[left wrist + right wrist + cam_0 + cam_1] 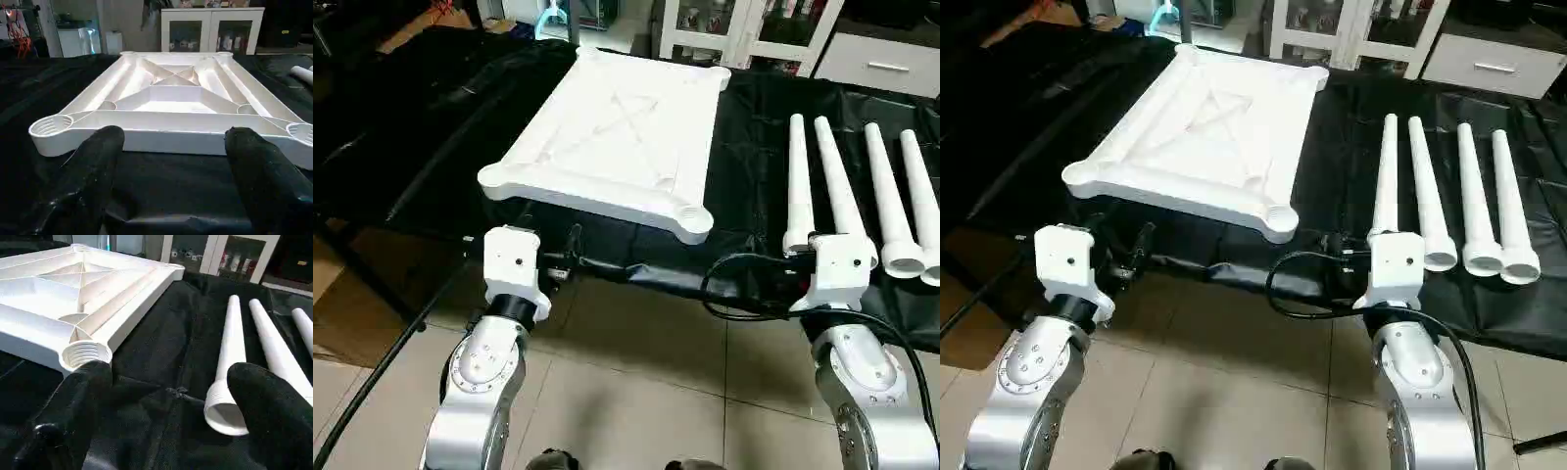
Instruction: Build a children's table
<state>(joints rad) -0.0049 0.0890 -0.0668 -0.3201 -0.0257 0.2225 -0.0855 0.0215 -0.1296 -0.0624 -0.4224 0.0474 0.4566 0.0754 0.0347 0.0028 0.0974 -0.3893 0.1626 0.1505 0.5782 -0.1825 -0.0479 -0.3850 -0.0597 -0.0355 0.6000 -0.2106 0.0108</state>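
While both grippers' fingers (264, 396) gape empty, the right should close squarely around the nearest white tapered tube leg (230, 367) just ahead.

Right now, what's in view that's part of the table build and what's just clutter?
Job:
table top, ribbed underside up
four white tube legs, lying side by side to its right

Lying about:
white glass-door cabinet
black cloth under the parts
cardboard on the floor
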